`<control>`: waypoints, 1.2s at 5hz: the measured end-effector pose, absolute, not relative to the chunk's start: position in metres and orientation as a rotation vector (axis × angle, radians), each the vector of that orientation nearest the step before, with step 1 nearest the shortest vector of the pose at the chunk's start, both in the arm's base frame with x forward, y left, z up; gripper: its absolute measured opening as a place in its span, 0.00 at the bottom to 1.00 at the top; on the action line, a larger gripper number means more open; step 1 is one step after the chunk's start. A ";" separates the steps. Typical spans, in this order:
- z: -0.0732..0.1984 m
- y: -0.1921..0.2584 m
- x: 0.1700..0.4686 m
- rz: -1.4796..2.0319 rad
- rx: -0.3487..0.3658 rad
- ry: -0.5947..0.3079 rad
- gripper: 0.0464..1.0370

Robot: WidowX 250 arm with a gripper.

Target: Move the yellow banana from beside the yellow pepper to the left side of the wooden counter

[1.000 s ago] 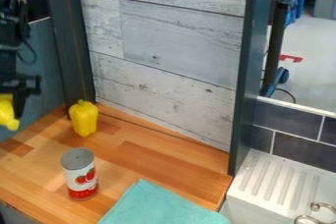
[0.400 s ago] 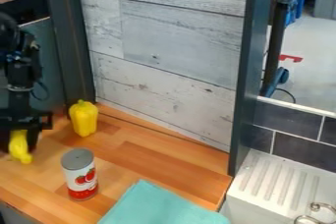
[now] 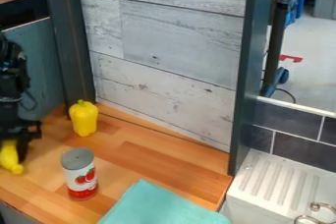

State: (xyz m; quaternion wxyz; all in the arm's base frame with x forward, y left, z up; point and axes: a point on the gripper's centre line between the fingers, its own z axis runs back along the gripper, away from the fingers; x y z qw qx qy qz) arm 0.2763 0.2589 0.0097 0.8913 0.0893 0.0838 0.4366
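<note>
Black two-finger hand (image 3: 9, 144) gripping smooth yellow elongated object (image 3: 10, 160), long axis steep, lower end slanting toward upright red-and-white cylindrical can (image 3: 80, 176).

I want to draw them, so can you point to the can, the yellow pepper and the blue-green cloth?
Can (image 3: 80, 175): camera view, its side.
Yellow pepper (image 3: 84, 119): camera view, its middle.
Blue-green cloth (image 3: 158, 205): camera view, its middle.

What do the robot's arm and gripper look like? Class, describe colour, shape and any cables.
The arm is black, with chunky, jointed segments and a thin dark cable looping out at its side. The gripper is black too, with a wide crossbar above its fingers.
</note>
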 end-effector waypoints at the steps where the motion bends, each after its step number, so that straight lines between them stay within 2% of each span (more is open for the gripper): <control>1: 0.009 0.258 0.278 0.912 0.178 0.168 0.55; 2: 0.008 0.258 0.277 0.912 0.131 0.154 0.63; 3: 0.012 0.256 0.271 0.939 0.119 0.146 0.91; 4: 0.036 0.254 0.265 0.978 0.110 0.054 0.97; 5: 0.055 0.253 0.258 0.997 0.111 0.013 0.96; 6: 0.085 0.239 0.253 0.937 0.082 -0.031 0.96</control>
